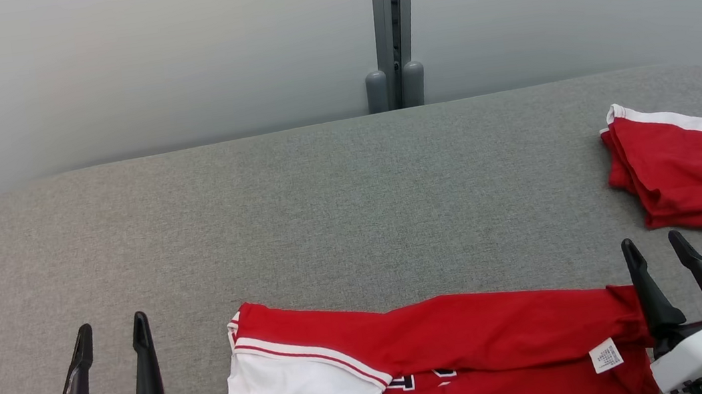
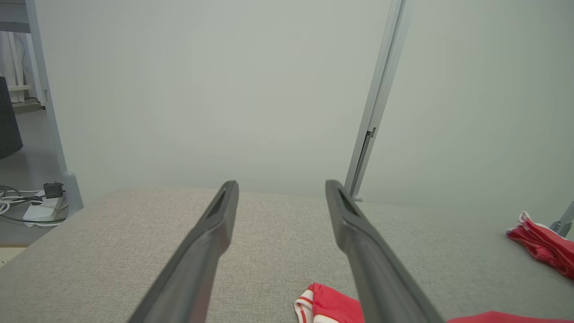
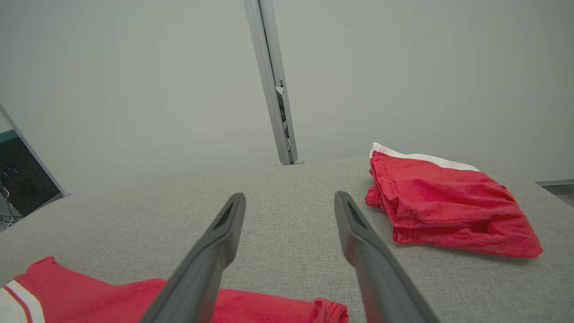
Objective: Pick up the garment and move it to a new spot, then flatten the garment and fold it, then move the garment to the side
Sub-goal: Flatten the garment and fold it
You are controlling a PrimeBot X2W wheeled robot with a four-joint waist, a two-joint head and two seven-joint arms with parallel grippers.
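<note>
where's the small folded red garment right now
In the head view, the small folded red garment with a white band lies on the grey fabric table at its right side, beyond the right hand, apart from the red-and-white jersey.

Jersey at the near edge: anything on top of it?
A white label lies on the jersey near its right end; nothing else seen on it. The right gripper hides that end's tip behind its fingers, and the lower part runs out of frame.
</note>
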